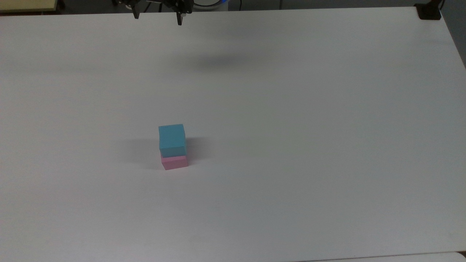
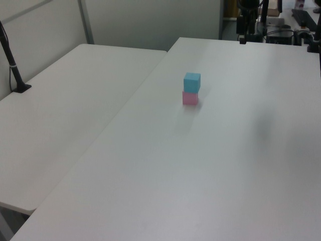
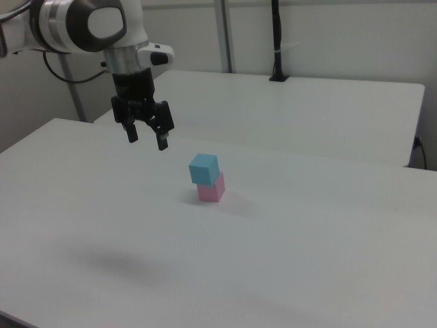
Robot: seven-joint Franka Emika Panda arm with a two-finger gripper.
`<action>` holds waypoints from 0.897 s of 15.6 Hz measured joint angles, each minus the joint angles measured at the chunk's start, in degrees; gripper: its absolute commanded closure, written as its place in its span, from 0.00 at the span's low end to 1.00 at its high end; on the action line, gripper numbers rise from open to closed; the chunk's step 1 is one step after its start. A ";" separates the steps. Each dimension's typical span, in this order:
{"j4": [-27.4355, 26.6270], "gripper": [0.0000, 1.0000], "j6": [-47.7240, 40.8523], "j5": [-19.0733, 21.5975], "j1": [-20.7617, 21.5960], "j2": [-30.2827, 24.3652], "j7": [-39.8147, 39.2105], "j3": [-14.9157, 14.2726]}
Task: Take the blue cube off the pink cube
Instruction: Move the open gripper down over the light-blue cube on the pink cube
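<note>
Tool (image 3: 146, 139): fingers apart, holding nothing, raised high so it can drop over the stack.
Blue cube (image 3: 204, 168): off-centre atop the pink cube (image 3: 212, 190), at the tool's 4 o'clock in the right view.
Worktop (image 3: 328, 232): carries the stack, well apart from the tool.

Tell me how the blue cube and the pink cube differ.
Colour: the blue cube is cyan, the pink cube pastel pink. Position: the blue cube sits on top, while the pink cube rests on the table. Alignment: the blue cube is turned slightly off the pink cube's edges. Both look equal in size, plain-faced and matte.
</note>
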 measured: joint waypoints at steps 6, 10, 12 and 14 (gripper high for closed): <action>0.00 0.00 3.50 0.00 0.31 1.58 0.00 0.01; 0.12 0.00 3.56 0.00 0.31 1.73 0.00 0.00; 0.17 0.00 3.62 0.00 0.31 1.74 0.00 0.00; 0.18 0.00 4.47 0.00 0.31 1.74 0.00 0.00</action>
